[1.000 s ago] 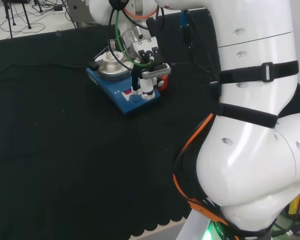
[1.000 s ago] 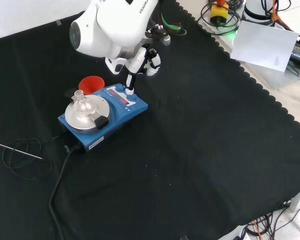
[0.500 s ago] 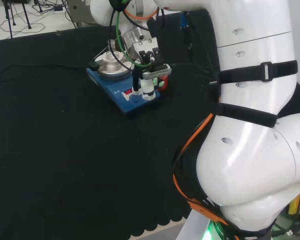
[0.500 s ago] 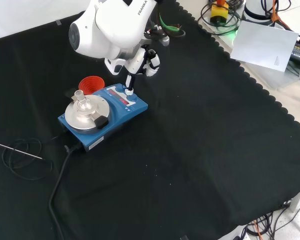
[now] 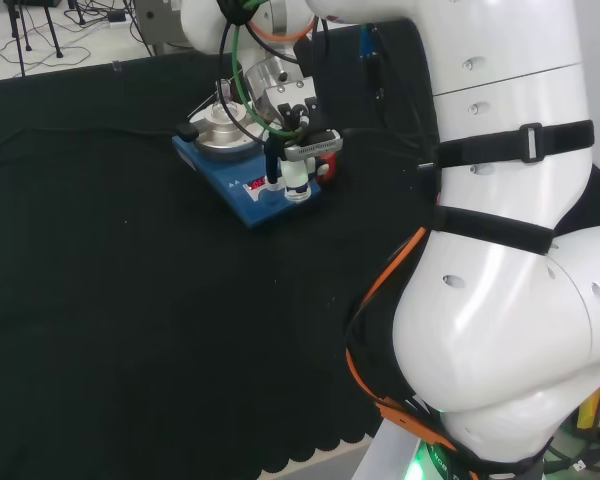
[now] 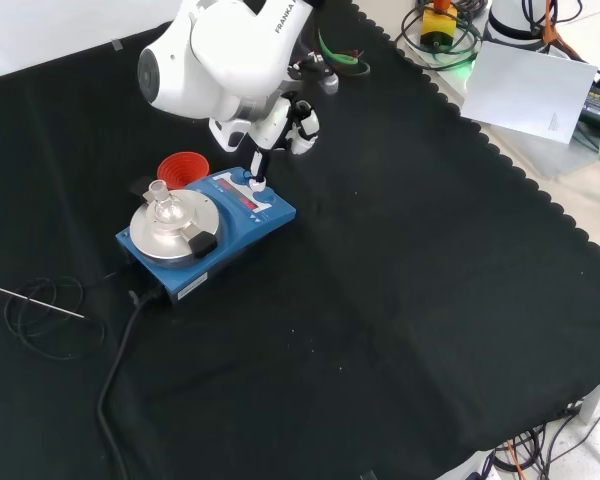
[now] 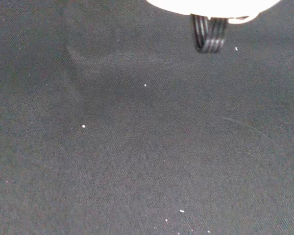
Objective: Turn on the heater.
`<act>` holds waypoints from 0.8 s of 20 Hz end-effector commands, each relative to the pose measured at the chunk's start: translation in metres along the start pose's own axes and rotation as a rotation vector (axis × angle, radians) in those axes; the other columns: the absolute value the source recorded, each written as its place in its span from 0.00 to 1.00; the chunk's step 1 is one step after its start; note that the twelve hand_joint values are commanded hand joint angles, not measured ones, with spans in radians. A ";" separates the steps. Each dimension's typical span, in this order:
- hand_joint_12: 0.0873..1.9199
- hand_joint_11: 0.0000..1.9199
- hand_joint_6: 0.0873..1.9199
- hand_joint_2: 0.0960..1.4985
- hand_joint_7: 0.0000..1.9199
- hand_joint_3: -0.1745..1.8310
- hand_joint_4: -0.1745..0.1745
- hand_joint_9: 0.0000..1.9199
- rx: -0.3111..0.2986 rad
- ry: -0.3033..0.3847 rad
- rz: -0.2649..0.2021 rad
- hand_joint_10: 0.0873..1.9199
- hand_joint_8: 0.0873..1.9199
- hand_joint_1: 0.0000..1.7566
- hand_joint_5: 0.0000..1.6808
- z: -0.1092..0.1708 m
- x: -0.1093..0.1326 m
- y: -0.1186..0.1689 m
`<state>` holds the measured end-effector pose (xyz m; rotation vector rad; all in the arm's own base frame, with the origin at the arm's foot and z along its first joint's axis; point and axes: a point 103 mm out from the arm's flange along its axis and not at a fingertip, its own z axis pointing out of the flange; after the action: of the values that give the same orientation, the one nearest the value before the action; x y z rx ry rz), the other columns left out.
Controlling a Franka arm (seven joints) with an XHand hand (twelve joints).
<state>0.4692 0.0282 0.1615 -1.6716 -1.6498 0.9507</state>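
In the head view one blue heater (image 5: 248, 180) stands on the black cloth (image 5: 130, 330) toward the far side of the bench, with one round silver plate (image 5: 220, 135) on its top and a strip of red on its sloping front panel. One hand (image 5: 292, 165) hangs over the near right corner of the heater, a single dark finger (image 5: 271, 170) pointing straight down so that its tip meets the panel by the red strip; the other fingers are drawn in beside it and hold nothing. A little of one red funnel (image 5: 327, 165) peeks out just behind the hand. The arm's big white links take up the right of this view.

The front view shows the same single heater (image 6: 205, 235) left of the cloth's (image 6: 400, 300) middle, and here its plate (image 6: 172, 225) shows plainly, with a small glass piece upright on it and a black block at its near edge. The one red funnel (image 6: 183, 168) sits mouth-up on the cloth just behind the heater, apart from the hand (image 6: 290, 118). The finger (image 6: 257, 165) comes down on the panel's upper corner. One black cable (image 6: 120, 370) runs from the heater's near end toward the viewer, and a thin wire loop (image 6: 40, 310) lies at the left.

The wrist view shows bare cloth (image 7: 137, 147) and a blurred white part of the hand (image 7: 213, 4) with black cords.
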 end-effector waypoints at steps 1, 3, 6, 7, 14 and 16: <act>0.70 0.89 0.00 0.39 0.87 0.62 0.44 0.94 -0.006 0.003 -0.012 0.95 1.00 0.85 0.17 -0.001 0.002 -0.001; 0.70 0.89 0.00 0.39 0.87 0.62 0.44 0.94 -0.005 0.002 -0.013 0.95 1.00 0.85 0.17 -0.001 0.002 -0.001; 0.70 0.89 0.00 0.39 0.87 0.62 0.44 0.94 -0.001 0.000 -0.009 0.95 1.00 0.85 0.17 0.001 0.003 0.001; 0.70 0.89 0.00 0.39 0.87 0.62 0.44 0.94 0.001 -0.001 -0.009 0.95 1.00 0.85 0.18 0.001 0.003 0.002; 0.70 0.89 0.00 0.39 0.87 0.62 0.43 0.94 0.005 0.001 -0.015 0.95 1.00 0.85 0.18 0.002 0.003 0.003; 0.70 0.89 0.00 0.39 0.87 0.62 0.43 0.94 0.007 0.001 -0.015 0.95 1.00 0.85 0.18 0.003 0.003 0.003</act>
<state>0.4697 0.0311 0.1572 -1.6552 -1.6558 0.9478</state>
